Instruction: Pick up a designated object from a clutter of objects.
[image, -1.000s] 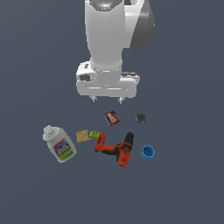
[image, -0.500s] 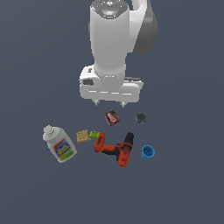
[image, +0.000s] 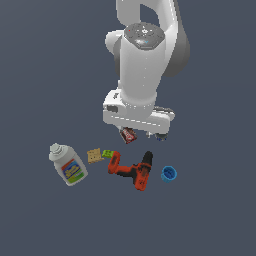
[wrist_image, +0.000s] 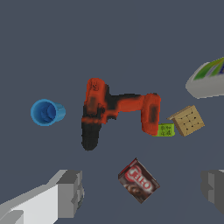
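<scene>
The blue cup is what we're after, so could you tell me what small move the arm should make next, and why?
Probably shift the open gripper sideways toward the blue cup. In the wrist view the fingers frame the dark red box, while the cup lies apart, left of the drill, its opening showing.

A robot arm (image: 145, 65) made of smooth, glossy white rounded segments, with darker grey shading along its curved joints. One thick cylindrical link has a flat grey cap on its end, marked with small red dots. Below it sits a wide, white, boxy block with small dark details on its side. In the wrist view, the tool (wrist_image: 142, 194) shows two blocky grey fingers (wrist_image: 70, 194), one on a white mount.
</scene>
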